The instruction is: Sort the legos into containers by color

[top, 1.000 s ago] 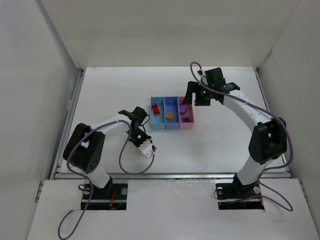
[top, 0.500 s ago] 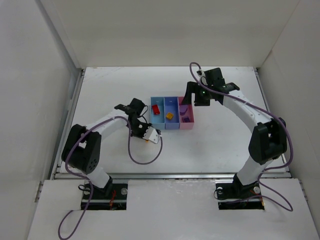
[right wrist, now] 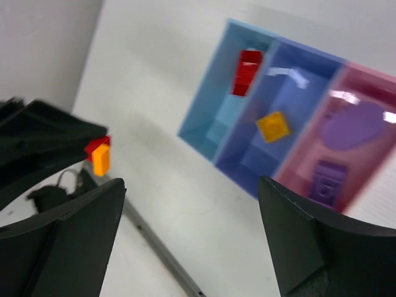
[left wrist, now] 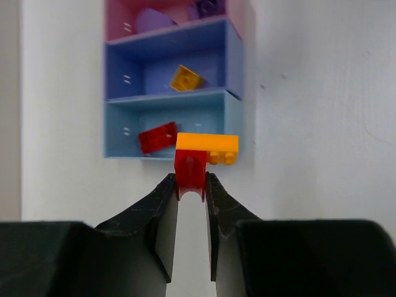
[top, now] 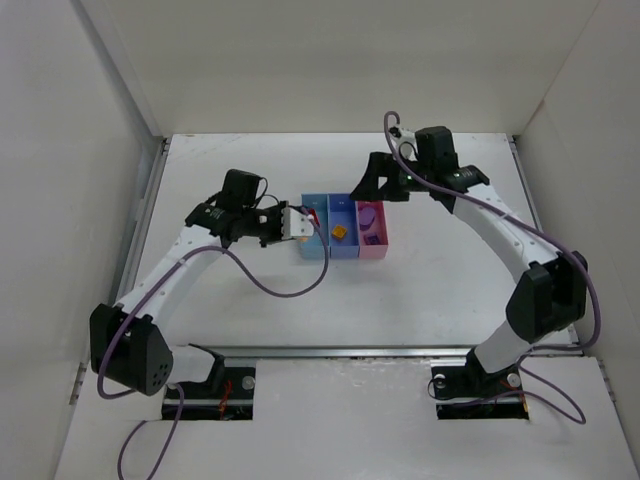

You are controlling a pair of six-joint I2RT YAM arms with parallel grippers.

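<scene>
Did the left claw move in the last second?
Yes. The left gripper, shut on a red lego, moved up and right in the top view, reaching the light blue bin.

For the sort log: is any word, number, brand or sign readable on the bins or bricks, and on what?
No readable text anywhere.
Small pale marks on the inner walls of the light blue bin, periwinkle bin and pink bin: too small to read.
No print shows on the bricks.
</scene>
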